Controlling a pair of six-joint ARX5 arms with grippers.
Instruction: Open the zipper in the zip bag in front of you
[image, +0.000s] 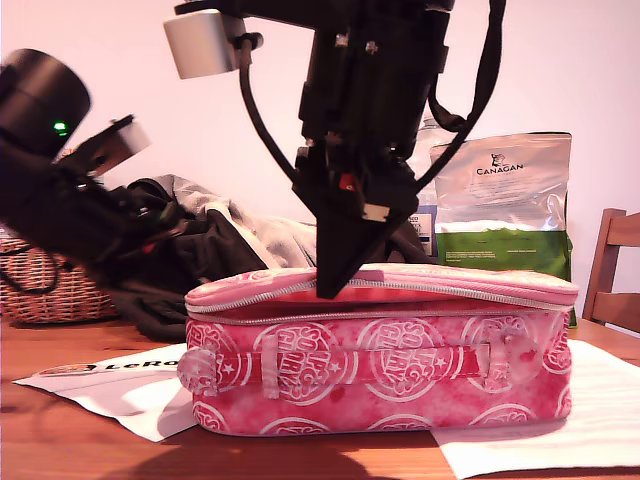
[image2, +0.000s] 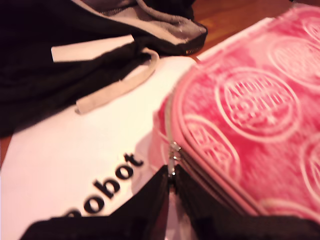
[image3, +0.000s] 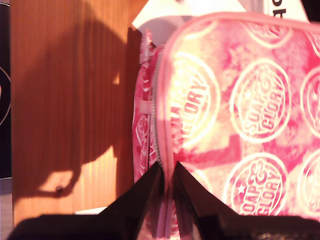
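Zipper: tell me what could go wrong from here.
1. My first gripper pinches the zipper pull only at its tips, so it may slip off.
2. The zip bag sits on loose paper; with my second gripper holding just the lid edge, the bag could slide.

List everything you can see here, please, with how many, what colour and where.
zip bag: one, pink with white logos, on the table, centre.
zipper: one, pale silver-pink, under the lid.
paper sheets: two, white, under the bag.
Canagan pouch: one, silver and green, behind.
wicker basket: one, brown, exterior view's left.
dark clothing: one heap, behind.
chair: one, wooden, exterior view's right.
table: one, wooden.
my first gripper: black, at the bag's corner.
my second gripper: black, on the bag's edge.
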